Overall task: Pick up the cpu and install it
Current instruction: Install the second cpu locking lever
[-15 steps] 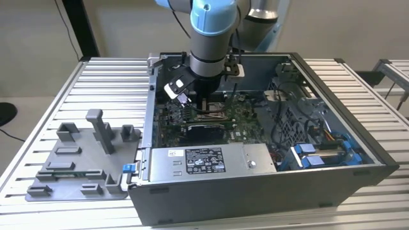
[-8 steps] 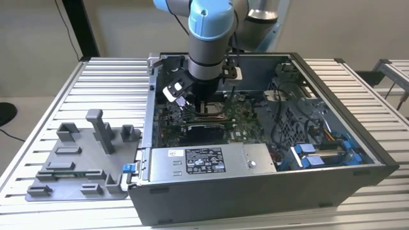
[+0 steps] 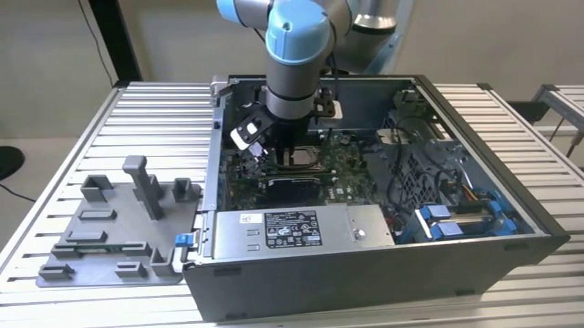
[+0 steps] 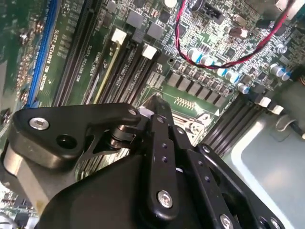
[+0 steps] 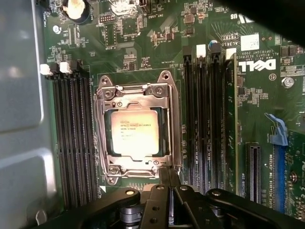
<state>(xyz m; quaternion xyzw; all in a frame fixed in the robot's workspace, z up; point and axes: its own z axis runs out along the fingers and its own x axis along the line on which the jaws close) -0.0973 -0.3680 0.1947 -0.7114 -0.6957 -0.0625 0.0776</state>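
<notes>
Cpu [image 5: 135,134] seated in socket [image 5: 137,169] directly under gripper [image 5: 164,179], frame closed over it, install seemingly near done; finger spread impossible to tell.

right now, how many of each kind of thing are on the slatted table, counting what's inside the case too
computer case: 1
grey tray: 1
power-supply box: 1, inside the case
cpu: 1, sitting in the motherboard socket
total: 4
</notes>
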